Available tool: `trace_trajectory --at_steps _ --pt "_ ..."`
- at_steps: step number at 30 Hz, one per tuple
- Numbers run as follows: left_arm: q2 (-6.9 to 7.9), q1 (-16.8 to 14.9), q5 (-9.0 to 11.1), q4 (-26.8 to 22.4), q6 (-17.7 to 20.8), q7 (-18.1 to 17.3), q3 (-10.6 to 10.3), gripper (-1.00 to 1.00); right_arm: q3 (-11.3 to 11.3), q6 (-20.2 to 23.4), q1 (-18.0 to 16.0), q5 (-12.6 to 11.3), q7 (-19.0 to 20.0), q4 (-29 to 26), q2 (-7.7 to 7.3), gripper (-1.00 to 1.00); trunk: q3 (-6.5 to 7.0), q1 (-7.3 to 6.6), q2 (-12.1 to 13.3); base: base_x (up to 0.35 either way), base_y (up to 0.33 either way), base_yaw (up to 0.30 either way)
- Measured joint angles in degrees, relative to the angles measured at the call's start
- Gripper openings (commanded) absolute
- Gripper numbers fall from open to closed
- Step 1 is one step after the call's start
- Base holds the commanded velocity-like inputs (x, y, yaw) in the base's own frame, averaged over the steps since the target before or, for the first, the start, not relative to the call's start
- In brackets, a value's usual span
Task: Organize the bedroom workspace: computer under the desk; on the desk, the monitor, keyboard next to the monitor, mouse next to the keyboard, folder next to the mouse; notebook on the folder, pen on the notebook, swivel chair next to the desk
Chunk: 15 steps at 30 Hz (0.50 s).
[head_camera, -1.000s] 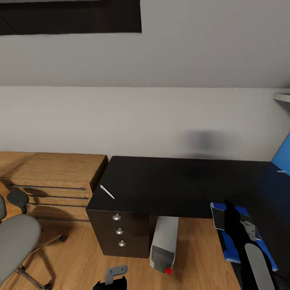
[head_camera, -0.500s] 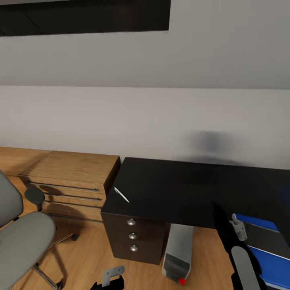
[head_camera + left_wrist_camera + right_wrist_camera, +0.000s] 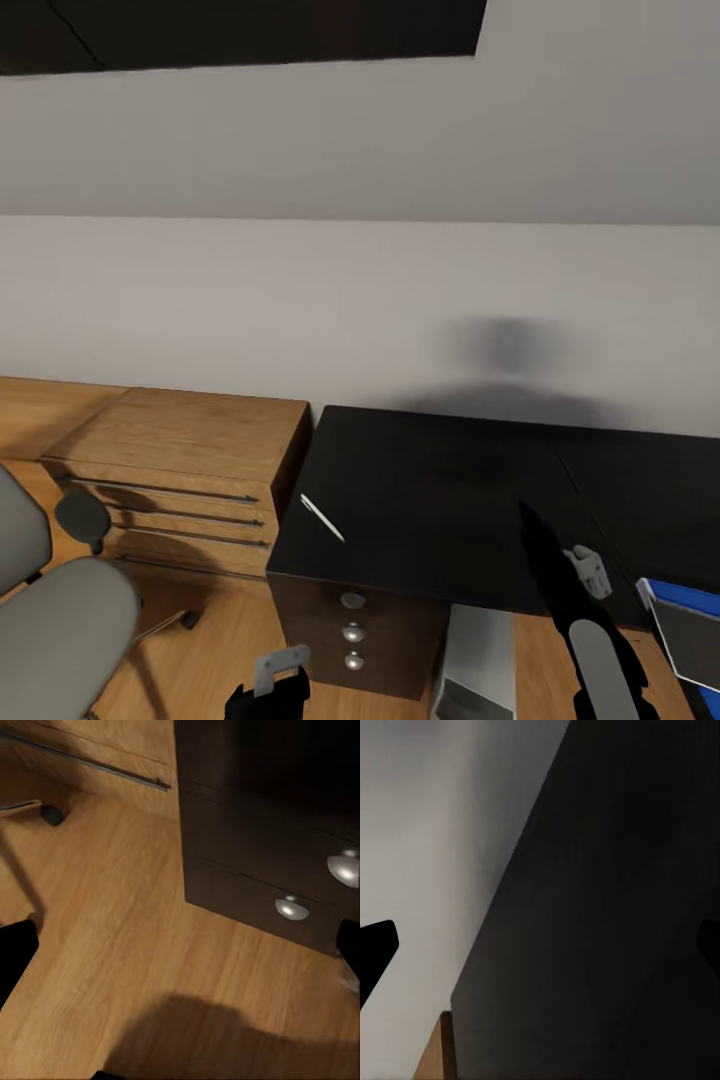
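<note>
Camera panned left, pen point(image 3: 323, 518) lying diagonally on desk point(image 3: 450, 500), both arms' fingers spread, empty.

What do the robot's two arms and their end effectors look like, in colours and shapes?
In the head view, the right arm has a rounded light grey shell, then a slim black forearm with a small grey bracket. The left arm is black with a grey angled bracket. In the wrist views, the end effector fingers are plain black.
</note>
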Motion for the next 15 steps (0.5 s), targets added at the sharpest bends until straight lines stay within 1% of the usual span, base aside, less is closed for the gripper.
trace_trajectory --at_steps 2,4,7,9,10,12,14,15 --pt "0.01 0.00 0.00 -1.30 0.09 0.01 0.65 1.00 1.27 0.21 -0.03 1.01 -1.97 -0.82 -0.12 1.00 0.00 0.00 0.00 0.309 0.039 0.000" --pt "0.02 -0.01 -0.02 -3.35 0.29 0.01 1.47 1.00 3.35 0.48 -0.09 2.64 -5.00 -2.13 -0.18 1.00 0.00 0.00 0.00 0.268 0.025 0.000" --pt "0.03 -0.01 -0.06 -7.74 0.68 0.10 2.91 1.00 7.45 0.75 -0.46 6.08 -11.28 -3.86 -0.21 1.00 0.00 0.01 0.00 0.162 0.015 0.000" --pt "0.09 -0.01 -0.10 -11.69 1.03 0.54 3.58 1.00 10.55 0.94 -1.49 8.84 -15.90 -4.10 -0.19 1.00 0.00 0.02 0.01 0.084 0.008 0.000" --pt "0.17 -0.02 -0.10 -15.61 1.38 1.67 3.99 1.00 13.84 1.21 -3.74 11.75 -20.26 -3.78 -0.16 1.00 0.01 0.02 0.01 0.052 0.005 0.000" --pt "0.22 -0.01 0.02 -18.87 1.84 3.62 4.27 1.00 17.67 2.11 -7.07 15.12 -24.27 -3.22 -0.12 1.00 0.01 0.03 0.01 0.038 0.003 0.000" --pt "0.19 -0.01 0.07 -21.03 2.37 5.98 4.36 1.00 21.64 3.55 -10.52 18.48 -28.00 -2.53 -0.13 1.00 0.01 0.03 0.01 0.022 0.002 0.000" --pt "0.07 -0.01 0.08 -22.65 3.05 8.27 4.40 1.00 25.07 5.69 -13.27 21.52 -31.44 -1.46 -0.11 1.00 0.01 0.03 0.01 0.014 0.001 0.000"
